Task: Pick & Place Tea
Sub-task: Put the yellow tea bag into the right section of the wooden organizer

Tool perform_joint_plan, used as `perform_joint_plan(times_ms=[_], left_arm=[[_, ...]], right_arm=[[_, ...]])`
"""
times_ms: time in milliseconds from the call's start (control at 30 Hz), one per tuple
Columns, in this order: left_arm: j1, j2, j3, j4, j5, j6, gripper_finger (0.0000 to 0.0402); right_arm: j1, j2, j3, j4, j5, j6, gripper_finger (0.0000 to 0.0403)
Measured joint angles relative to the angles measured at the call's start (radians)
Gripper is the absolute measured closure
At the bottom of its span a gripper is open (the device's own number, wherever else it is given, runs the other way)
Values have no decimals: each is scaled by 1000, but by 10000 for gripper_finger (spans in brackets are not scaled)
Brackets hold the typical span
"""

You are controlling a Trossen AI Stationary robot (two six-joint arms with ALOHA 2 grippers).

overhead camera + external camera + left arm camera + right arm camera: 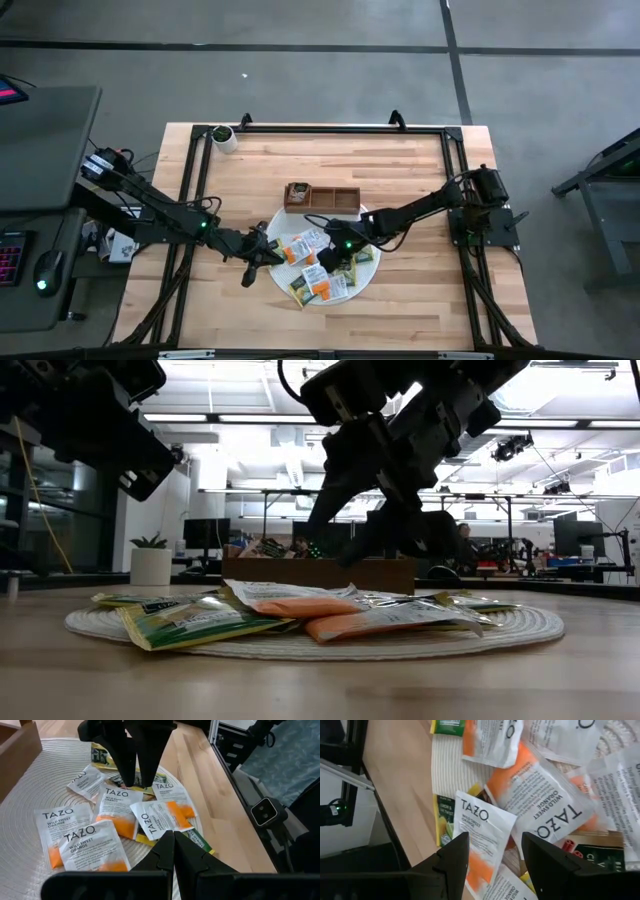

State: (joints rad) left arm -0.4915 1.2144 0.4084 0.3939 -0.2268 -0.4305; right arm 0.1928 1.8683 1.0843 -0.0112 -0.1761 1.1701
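Tazo tea packets lie heaped on round white woven mat, some overlapping. Right gripper hangs just above the pile over mat's middle, fingers partly open, nothing held, a white-orange packet directly under the gap. Left gripper at mat's edge, fingers pressed together, empty. Wooden tray just beyond mat.

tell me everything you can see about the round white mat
The mat is a round, flat, off-white disc woven in fine concentric ribs, lying flat on the wooden table just in front of the wooden tray. Tea packets lie scattered and overlapping across most of it, a few poking past its rim. The right end effector hangs open over the packets; the left end effector sits shut at its left edge.
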Motion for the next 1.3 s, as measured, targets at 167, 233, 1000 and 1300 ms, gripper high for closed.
perform_joint_plan(times_ms=[167,233,1000,1300], left_arm=[[0,0,0,-3,0,3,401],[0,0,0,-3,0,7,401],[0,0,0,-7,2,6,401],[0,0,0,-6,2,6,401]], right_arm=[[0,9,0,7,-11,2,224],[4,29,0,18,-29,17,224],[29,83,-1,92,-13,80,224],[28,83,-1,92,-5,81,224]])
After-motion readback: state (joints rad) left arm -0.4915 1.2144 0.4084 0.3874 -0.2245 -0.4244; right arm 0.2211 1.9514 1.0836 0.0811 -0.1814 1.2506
